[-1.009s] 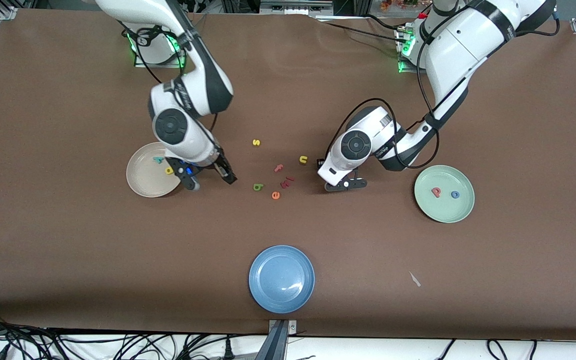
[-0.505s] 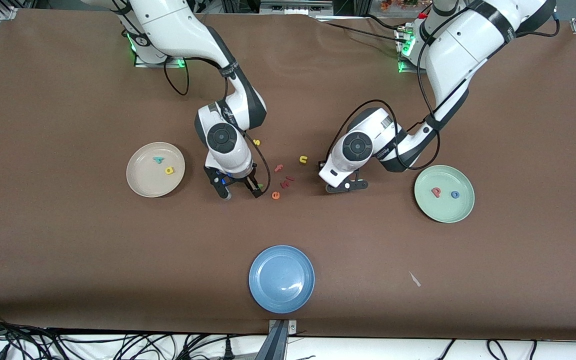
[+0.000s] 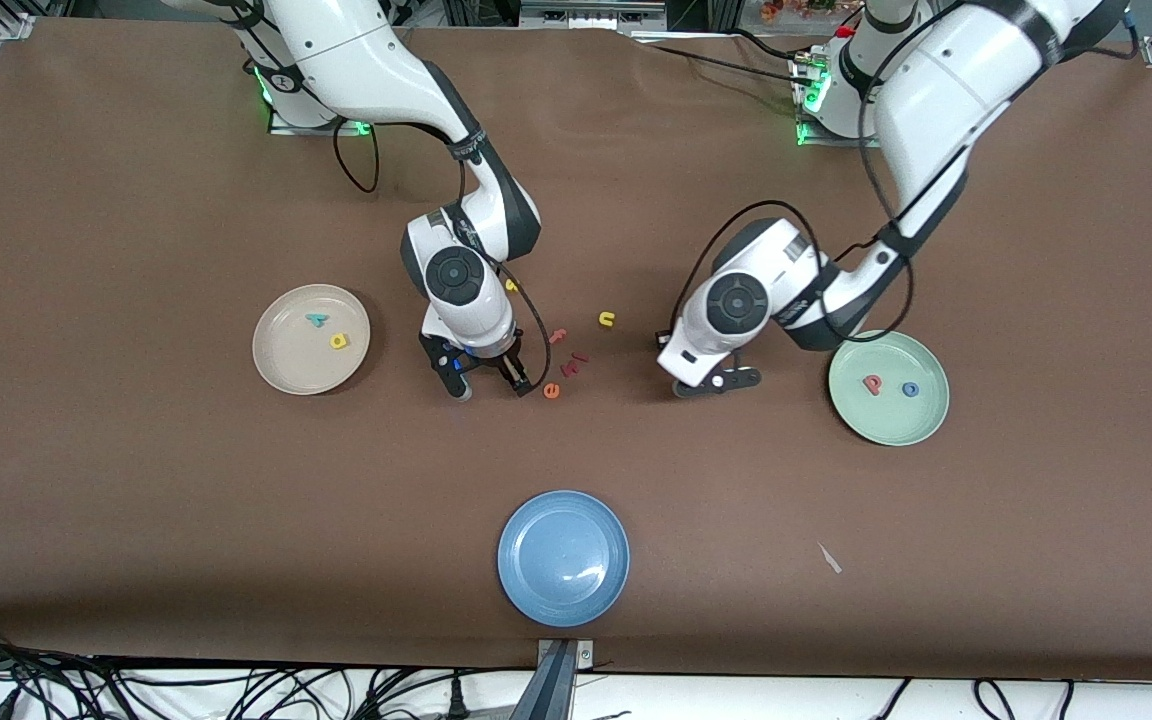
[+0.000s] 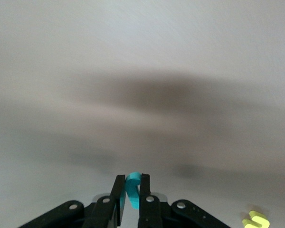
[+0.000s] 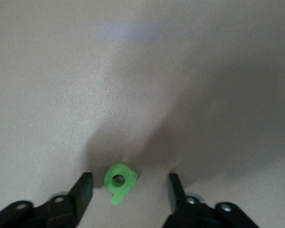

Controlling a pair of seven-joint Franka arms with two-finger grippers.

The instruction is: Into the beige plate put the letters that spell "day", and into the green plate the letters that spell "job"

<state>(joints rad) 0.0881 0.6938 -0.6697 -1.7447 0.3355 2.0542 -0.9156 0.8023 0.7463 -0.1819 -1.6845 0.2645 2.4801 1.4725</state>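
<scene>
My left gripper [image 3: 714, 384] is shut on the teal j [image 4: 133, 191], which stands pinched between its fingers over the table between the loose letters and the green plate [image 3: 921, 420]. In that plate lie the pinkish-red b [image 3: 873, 383] and the blue o [image 3: 910, 389]. My right gripper [image 3: 488, 387] is down over the green d [image 5: 119, 183], which lies flat between its open jaws without touching either. The front view hides the d. The beige plate [image 3: 286, 365] holds the teal y [image 3: 316, 320] and the yellow a [image 3: 339, 341].
Loose letters lie beside the right gripper: a pink f [image 3: 558, 336], a dark red piece [image 3: 574, 362], an orange e [image 3: 551, 391], a yellow n [image 3: 607, 319] and a yellow s [image 3: 511, 285] half hidden by the right arm. A blue plate [image 3: 563, 557] sits nearest the front camera.
The right arm swung from beside the beige plate to over the green d, its jaws narrowing. The left gripper shut on the teal j and shifted toward the green plate.
</scene>
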